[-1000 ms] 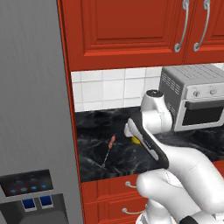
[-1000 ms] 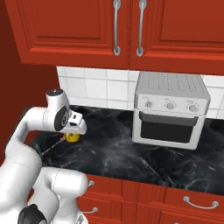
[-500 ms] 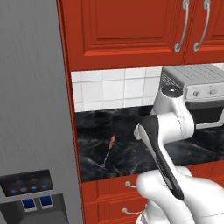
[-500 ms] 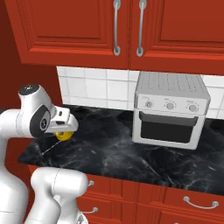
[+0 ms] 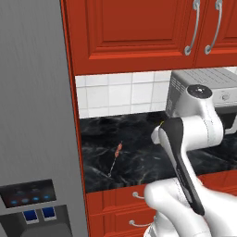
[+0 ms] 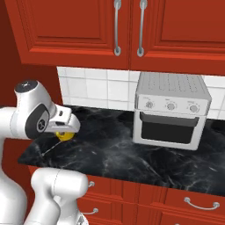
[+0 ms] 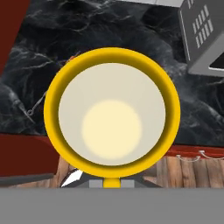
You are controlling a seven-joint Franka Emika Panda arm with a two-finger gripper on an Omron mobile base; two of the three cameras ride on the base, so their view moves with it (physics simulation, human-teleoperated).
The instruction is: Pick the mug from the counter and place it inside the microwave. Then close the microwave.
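Observation:
The yellow mug [image 7: 113,113] faces the hand camera mouth-on, showing its cream inside. It hangs off the black marbled counter [image 7: 109,30], above the front edge, with wooden floor showing below. In the right base view my gripper [image 6: 66,131] is shut on the mug [image 6: 65,136] at the counter's [image 6: 132,154] left end. A sliver of the mug [image 5: 161,123] peeks out behind my arm in the left base view. The fingertips are visible below the mug in the hand view. The microwave is out of view.
A silver toaster oven [image 6: 169,110] with knobs stands on the counter to the right, under red cabinets [image 6: 127,30]. A thin reddish-tipped stick [image 5: 115,155] lies on the counter [image 5: 129,139]. A grey fridge [image 5: 34,115] flanks the left end. Red drawers [image 6: 176,206] sit below.
My arm's upper links have swung round and risen. The mug stayed in the hand and shifted slightly left, toward the counter's front edge.

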